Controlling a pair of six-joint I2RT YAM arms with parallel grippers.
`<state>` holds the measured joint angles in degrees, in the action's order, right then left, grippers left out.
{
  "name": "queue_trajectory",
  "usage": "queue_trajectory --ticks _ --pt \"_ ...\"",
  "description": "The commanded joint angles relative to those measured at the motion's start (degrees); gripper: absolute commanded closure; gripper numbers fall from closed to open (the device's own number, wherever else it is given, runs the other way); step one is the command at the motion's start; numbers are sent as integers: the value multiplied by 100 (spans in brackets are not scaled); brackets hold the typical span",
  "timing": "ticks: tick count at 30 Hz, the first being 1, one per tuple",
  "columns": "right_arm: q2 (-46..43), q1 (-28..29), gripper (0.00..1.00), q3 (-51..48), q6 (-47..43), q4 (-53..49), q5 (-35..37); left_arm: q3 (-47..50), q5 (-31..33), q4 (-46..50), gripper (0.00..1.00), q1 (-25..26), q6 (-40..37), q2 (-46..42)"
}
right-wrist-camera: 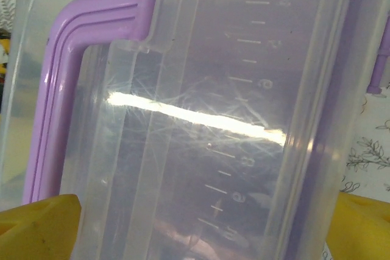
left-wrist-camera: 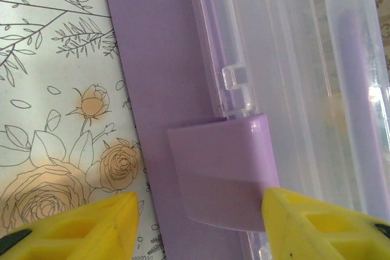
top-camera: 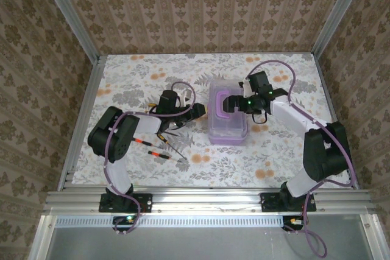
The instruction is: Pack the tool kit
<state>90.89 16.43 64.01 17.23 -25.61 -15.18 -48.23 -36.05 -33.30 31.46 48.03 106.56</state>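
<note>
The purple tool kit box [top-camera: 227, 127] stands in the middle of the table with its clear lid [right-wrist-camera: 244, 120] down and its purple handle [right-wrist-camera: 58, 95] lying flat. My right gripper [top-camera: 231, 103] hovers over the lid, open wide, its yellow fingertips [right-wrist-camera: 36, 226] on either side of the lid's width [right-wrist-camera: 201, 229]. My left gripper [top-camera: 198, 111] is at the box's left side, open, around the purple latch [left-wrist-camera: 222, 168]; the right fingertip [left-wrist-camera: 323, 223] is at the latch's edge, the left one over the cloth. Black-orange screwdrivers [top-camera: 159, 152] lie on the table beside the left arm.
A flower-patterned cloth [top-camera: 262, 150] covers the table. Metal rails [top-camera: 82, 114] frame its sides, with wallpapered walls behind. More thin tools [top-camera: 177, 143] lie partly under the left arm, just left of the box.
</note>
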Motion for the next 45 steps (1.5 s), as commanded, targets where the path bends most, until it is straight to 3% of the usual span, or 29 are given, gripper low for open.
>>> queue_trajectory --ticks 1,4,9,16,21,25,35,45 --pt "222 190 0 144 -171 -269 417 -152 -218 -46 43 110 22 84" --pt "220 221 1 65 -155 -278 567 -185 -231 -20 43 106 -3 77" --pt "157 167 16 -273 -67 -91 502 -238 -253 23 43 109 -30 62" --pt "138 -324 29 -1327 391 1192 -937 -366 -158 497 29 106 -359 -260" --pt "315 -626 33 -2024 1018 2599 -2120 -532 -128 680 25 106 -461 -322" --pt "544 -660 34 -2270 1343 3199 -2549 -778 -147 812 24 123 -528 -276" --pt "931 -683 36 -2825 2212 4473 -2964 -1573 -121 1353 23 219 -786 -172" --pt "940 -669 34 -3170 2277 4294 -2611 -2041 -121 1651 22 314 -879 -187"
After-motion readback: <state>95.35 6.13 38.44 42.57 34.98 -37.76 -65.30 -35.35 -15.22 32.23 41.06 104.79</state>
